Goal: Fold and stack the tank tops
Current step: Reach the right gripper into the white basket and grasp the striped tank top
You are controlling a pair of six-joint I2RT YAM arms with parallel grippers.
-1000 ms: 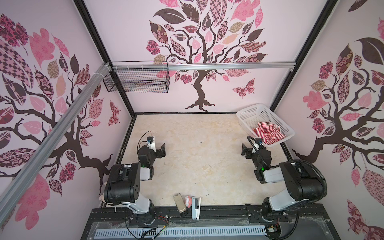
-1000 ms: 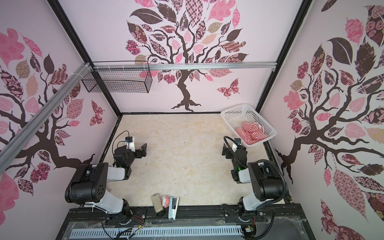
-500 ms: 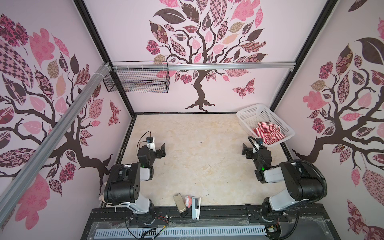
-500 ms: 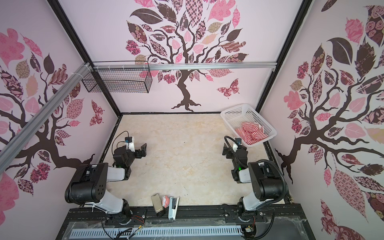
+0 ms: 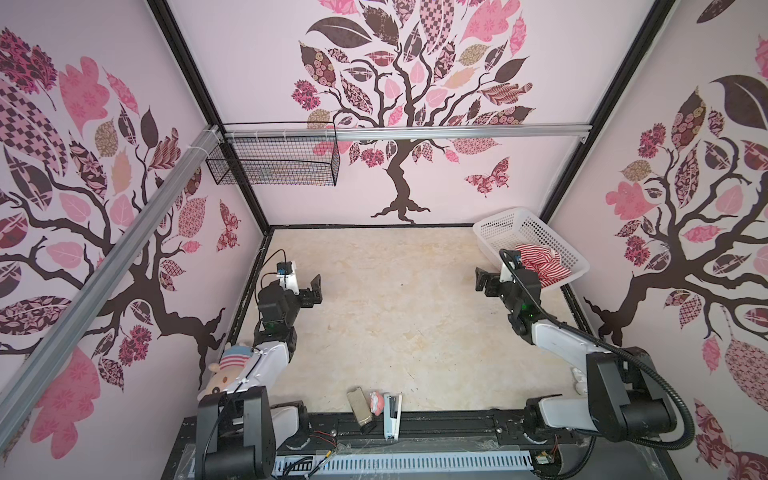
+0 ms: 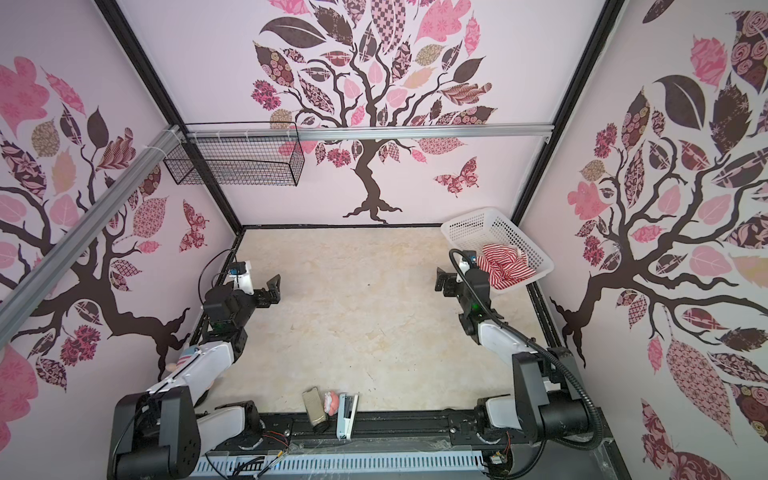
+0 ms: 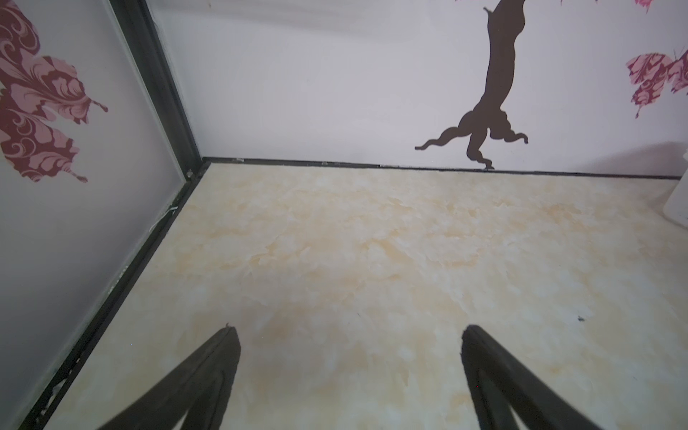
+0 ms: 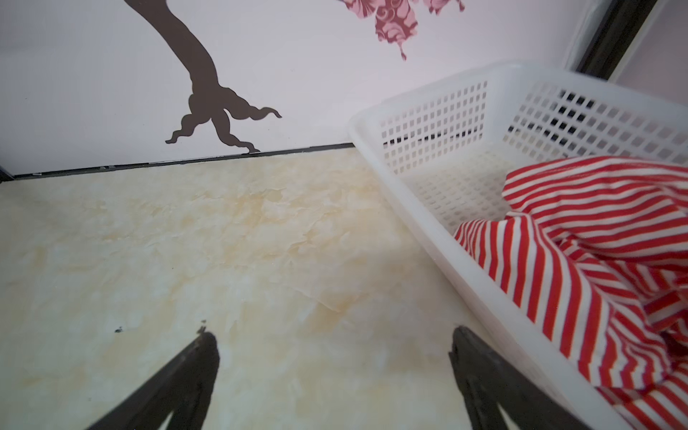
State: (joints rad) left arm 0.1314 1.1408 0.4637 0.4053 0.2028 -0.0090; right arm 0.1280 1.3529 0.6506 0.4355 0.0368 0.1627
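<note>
Red-and-white striped cloth, a crumpled sleeveless tank top, lies heaped in a white perforated plastic basket. It fills the end nearer the right arm's base, while the far end shows its mesh floor. The basket sits just beside the right pincer, on the side turned away from the left pincer, and runs on past its fingertips toward the far corner. In the right wrist view the basket's long wall passes close by one black fingertip; whether they touch I cannot tell.

The right pincer stands spread wide with nothing between its fingers, only the cream marbled tabletop below and ahead of it. The left pincer is also spread wide and empty, over tabletop, with the black frame rail near its outer finger. Both pincers point toward the back wall, well apart from each other, and the tank top is far from the left one.

Behind the left pincer, beside that arm's white link, a plush doll with a pink-striped hat leans at the wall. Behind both pincers, at the near edge between the arm bases, a tan block, a small pink object and a white stapler-like tool lie close together.
</note>
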